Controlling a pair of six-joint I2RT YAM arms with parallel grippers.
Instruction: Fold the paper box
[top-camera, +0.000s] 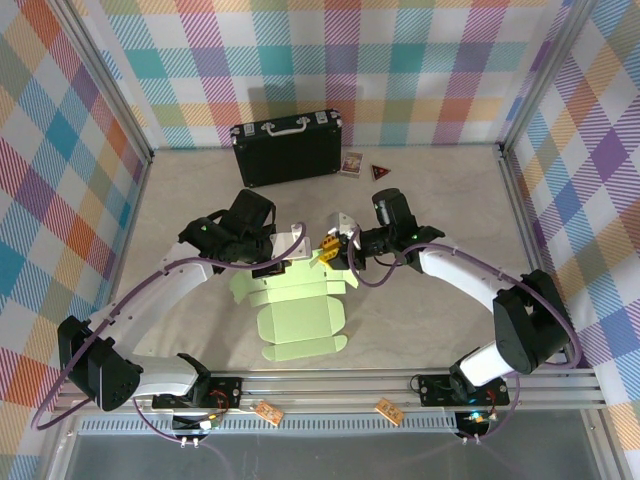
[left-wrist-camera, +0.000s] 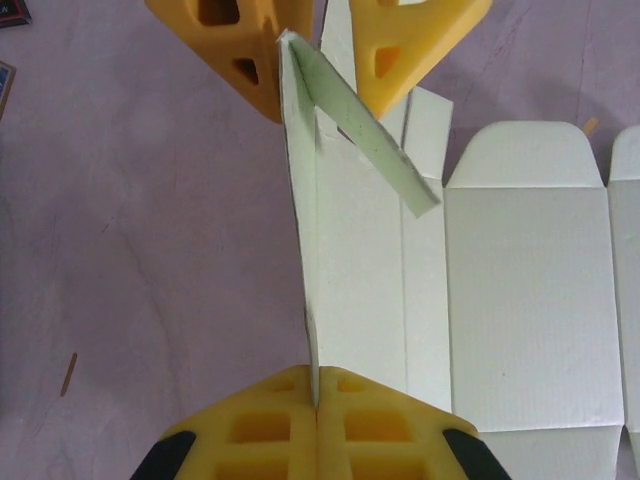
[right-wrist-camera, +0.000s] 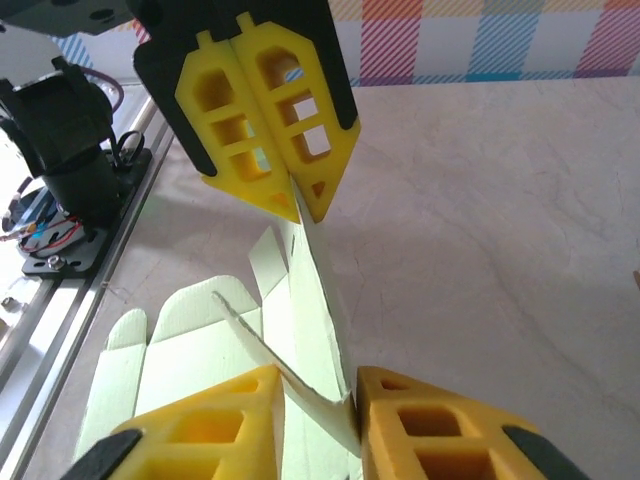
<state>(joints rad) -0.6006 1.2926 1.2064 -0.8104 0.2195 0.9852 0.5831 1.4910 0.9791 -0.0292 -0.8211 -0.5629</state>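
The left gripper (left-wrist-camera: 318, 405) is clamped on a raised panel of the paper box (left-wrist-camera: 520, 300); the rest of the sheet lies flat beside it. The right gripper (right-wrist-camera: 352, 400) straddles that panel's opposite end and a bent flap, its fingers narrowly apart. Whether they pinch, I cannot tell.

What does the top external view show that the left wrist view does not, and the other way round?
Top external adds the black suitcase standing at the far side. Left wrist adds close detail: the left gripper, jaws shut on the edge of an upright panel. Both share the paper box, its other panels flat, and the right gripper astride that panel's far end.
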